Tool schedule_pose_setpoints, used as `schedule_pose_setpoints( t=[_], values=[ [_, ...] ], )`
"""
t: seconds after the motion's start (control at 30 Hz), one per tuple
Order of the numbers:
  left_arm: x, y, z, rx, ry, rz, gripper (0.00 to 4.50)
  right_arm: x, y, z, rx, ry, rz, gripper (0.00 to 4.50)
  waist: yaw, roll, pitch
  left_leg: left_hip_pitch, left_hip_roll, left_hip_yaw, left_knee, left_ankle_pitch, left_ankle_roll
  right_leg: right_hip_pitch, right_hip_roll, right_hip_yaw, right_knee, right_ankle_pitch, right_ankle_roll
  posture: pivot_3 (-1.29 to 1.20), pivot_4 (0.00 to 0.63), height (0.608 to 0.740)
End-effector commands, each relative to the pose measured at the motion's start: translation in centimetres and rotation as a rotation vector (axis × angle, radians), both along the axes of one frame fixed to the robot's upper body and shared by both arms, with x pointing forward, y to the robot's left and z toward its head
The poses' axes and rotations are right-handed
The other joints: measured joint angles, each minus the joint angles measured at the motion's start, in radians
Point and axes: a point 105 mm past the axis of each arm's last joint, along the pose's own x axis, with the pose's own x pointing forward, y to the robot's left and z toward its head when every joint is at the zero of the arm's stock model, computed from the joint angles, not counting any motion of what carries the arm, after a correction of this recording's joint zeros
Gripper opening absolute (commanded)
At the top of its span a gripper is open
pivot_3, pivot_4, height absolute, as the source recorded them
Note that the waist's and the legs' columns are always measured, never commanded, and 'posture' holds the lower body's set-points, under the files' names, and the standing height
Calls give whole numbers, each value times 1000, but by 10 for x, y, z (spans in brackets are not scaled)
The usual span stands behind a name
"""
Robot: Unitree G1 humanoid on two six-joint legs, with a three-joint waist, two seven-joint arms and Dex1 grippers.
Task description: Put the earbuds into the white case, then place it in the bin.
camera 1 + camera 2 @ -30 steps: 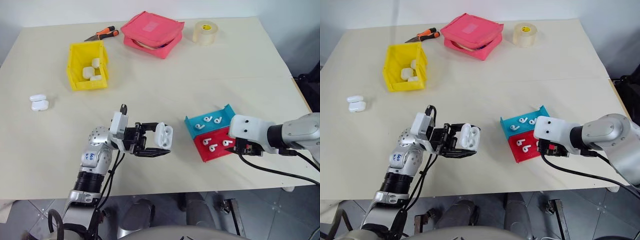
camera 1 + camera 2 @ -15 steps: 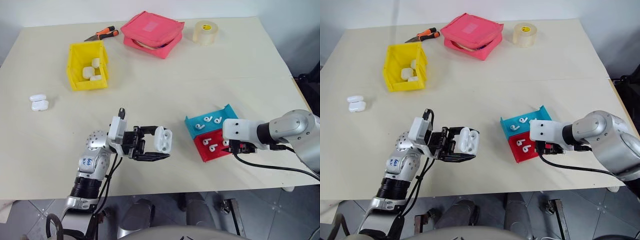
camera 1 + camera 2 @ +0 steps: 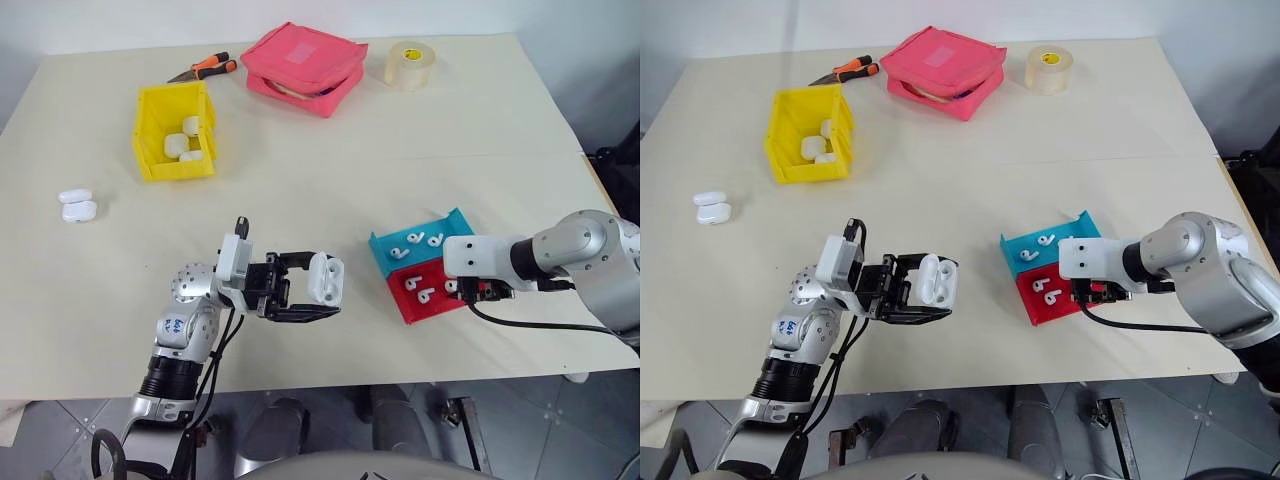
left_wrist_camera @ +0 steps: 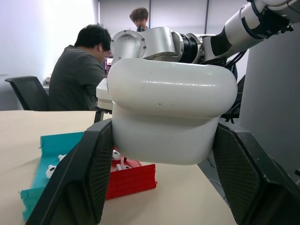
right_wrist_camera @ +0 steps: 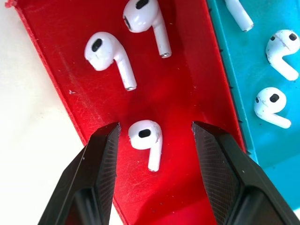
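Right wrist view shows the right gripper spread open around one tiny glossy white earbud in the shallow red tray, not yet pinched. Three earbuds lie in red, three in the blue tray. Left gripper clamps the open white pebble case, apparently unfilled. Three cases sit in the yellow bin, one on the table.

Right wrist view. Right gripper with jaws apart, straddling one earbud on the floor of the red tray. Two more earbuds lie beyond it. The adjoining blue tray holds three further earbuds. Pale table alongside.
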Motion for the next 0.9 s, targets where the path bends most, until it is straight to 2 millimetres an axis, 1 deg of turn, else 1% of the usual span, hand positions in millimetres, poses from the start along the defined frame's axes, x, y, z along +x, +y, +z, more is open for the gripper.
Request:
schedule_pose_setpoints(
  t=[0.03, 0.07, 0.17, 0.3, 0.33, 0.37, 0.43, 0.5, 0.57, 0.63, 0.7, 0.77, 0.83, 0.9],
  values=[
    [-2, 3, 5, -3, -42, 13, 2795, 2, 1, 4, -9, -22, 10, 1643, 0, 0, 0, 0, 0, 0, 0, 0, 0, 0, 0, 0, 0, 0, 0, 0, 150, 740],
    [-2, 3, 5, -3, -42, 14, 2795, 2, 1, 4, -8, -21, 10, 1263, 0, 0, 0, 0, 0, 0, 0, 0, 0, 0, 0, 0, 0, 0, 0, 0, 150, 740],
    [0, 4, 5, 0, -42, 16, 2795, 2, 1, 5, -5, -24, 2, 432, 0, 0, 0, 0, 0, 0, 0, 0, 0, 0, 0, 0, 0, 0, 0, 0, 150, 740],
    [1, 4, 5, 0, -44, 9, 2795, 4, 1, 9, 13, -50, -20, 432, 0, 0, 0, 0, 0, 0, 0, 0, 0, 0, 0, 0, 0, 0, 0, 0, 150, 740],
    [1, 3, 6, -2, -43, 2, 2795, 5, 1, 13, 38, -65, -36, 432, 1, 0, 0, 0, 0, 0, 0, 0, 0, 0, 0, 0, 0, 0, 0, 0, 150, 740],
    [1, 2, 6, -7, -41, -9, 2795, 6, 4, 21, 93, -88, -65, 432, 1, 0, 0, 0, 0, 0, 0, 0, 0, 0, 0, 0, 0, 0, 0, 0, 150, 740],
    [-2, -2, 6, -22, -25, -38, 2795, 6, 11, 44, 241, -132, -137, 432, 1, 0, 0, 0, 0, 0, 0, 0, 0, 0, 0, 0, 0, 0, 0, 0, 150, 740],
    [-3, -4, 4, -21, -11, -64, 2795, 1, 21, 62, 380, -162, -145, 432, 1, 0, 0, -1, 0, -2, 0, 0, 0, -1, -1, 1, 0, 0, 0, 0, 150, 740],
    [-4, -7, 1, -24, 3, -87, 2795, -6, 36, 84, 569, -202, -143, 432, 1, 0, 0, 0, 1, -3, 0, 0, 0, -1, -1, 1, 0, 0, 0, 0, 150, 740],
    [-4, -9, 0, -29, 13, -105, 2795, -12, 45, 100, 702, -235, -141, 432, 2, 0, 0, 0, 1, -3, 0, 0, 0, 0, 0, 1, 0, 1, 0, 0, 150, 740],
    [-3, -13, -3, -27, 25, -124, 2795, -21, 61, 118, 908, -268, -118, 432, 2, 0, 0, 0, 1, -4, 0, 0, 0, 0, 0, 1, -1, 1, 0, 0, 150, 740],
    [2, -17, -5, -20, 29, -133, 2795, -32, 73, 116, 985, -261, -102, 432, 4, 1, 0, 0, 0, -4, 0, 0, 0, 0, 0, 1, 0, 1, 0, 0, 150, 740],
    [8, -19, -3, -25, 32, -127, 2795, -37, 81, 113, 1004, -257, -96, 432, 5, 1, 0, -1, 0, -4, 0, 0, 0, 0, 1, 0, 0, 1, 0, 0, 150, 740],
    [14, -22, 0, -41, 31, -115, 2795, -41, 89, 114, 1054, -262, -80, 432, 1, 1, 0, 0, -2, -4, 0, 1, 1, 0, 0, 0, 0, 1, 0, 0, 150, 740]
  ],
)
